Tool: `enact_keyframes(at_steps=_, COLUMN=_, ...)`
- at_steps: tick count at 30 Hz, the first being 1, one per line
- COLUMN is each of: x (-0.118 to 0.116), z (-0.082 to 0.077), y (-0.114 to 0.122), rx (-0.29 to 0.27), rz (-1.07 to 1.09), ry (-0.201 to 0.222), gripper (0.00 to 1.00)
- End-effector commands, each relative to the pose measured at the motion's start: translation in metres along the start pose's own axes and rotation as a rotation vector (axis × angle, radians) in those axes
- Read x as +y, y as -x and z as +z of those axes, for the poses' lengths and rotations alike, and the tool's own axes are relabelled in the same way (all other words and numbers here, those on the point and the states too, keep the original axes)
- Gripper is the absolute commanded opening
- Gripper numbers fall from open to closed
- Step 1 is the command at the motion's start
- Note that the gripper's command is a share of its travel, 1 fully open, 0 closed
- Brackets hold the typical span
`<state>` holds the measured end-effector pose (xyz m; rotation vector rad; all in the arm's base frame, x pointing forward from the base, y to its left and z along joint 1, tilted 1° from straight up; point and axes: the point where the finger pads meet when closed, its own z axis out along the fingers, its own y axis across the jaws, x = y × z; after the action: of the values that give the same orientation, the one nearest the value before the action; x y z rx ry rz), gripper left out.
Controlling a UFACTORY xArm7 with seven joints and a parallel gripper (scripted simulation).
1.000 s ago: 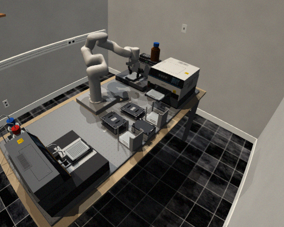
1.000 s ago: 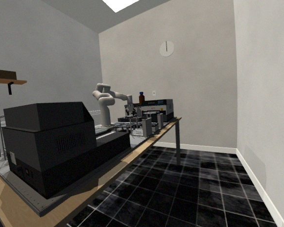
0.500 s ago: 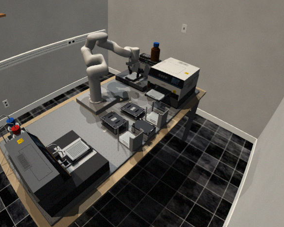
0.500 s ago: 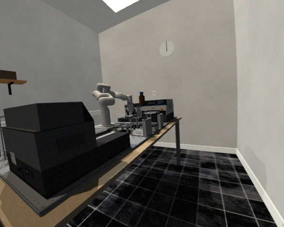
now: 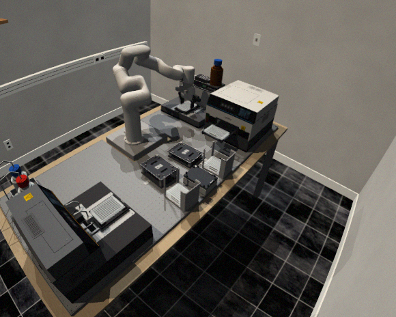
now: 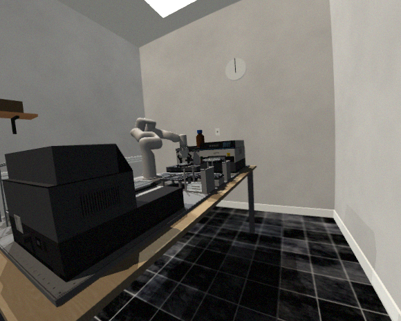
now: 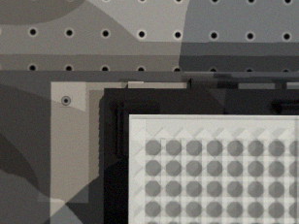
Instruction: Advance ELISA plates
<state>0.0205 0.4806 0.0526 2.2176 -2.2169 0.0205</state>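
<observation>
Upper centre of the top view: gripper [image 5: 188,102] closed across a well plate [image 5: 186,106], its fingers held wide by it, on the dark station [image 5: 173,110] beside the white instrument [image 5: 241,102]. Station label unreadable; likely a pick-up, calling next for a straight lift clear of the locators

White well plate [image 7: 214,169] on dark nest [image 7: 114,144]
</observation>
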Motion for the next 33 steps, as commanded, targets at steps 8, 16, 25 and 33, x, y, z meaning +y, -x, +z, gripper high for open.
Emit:
enact_keyframes(at_steps=8, x=-0.0003, z=-0.0034, y=0.0009, rx=-0.003, rz=0.0, ry=0.0, gripper=0.0)
enact_keyframes(at_steps=16, x=-0.0003, z=-0.0054, y=0.0009, rx=-0.003, rz=0.0, ry=0.0, gripper=0.0)
enact_keyframes(at_steps=25, x=-0.0003, z=-0.0084, y=0.0009, rx=-0.003, rz=0.0, ry=0.0, gripper=0.0)
enact_keyframes(at_steps=33, x=-0.0003, z=-0.0104, y=0.0009, rx=-0.003, rz=0.0, ry=0.0, gripper=0.0)
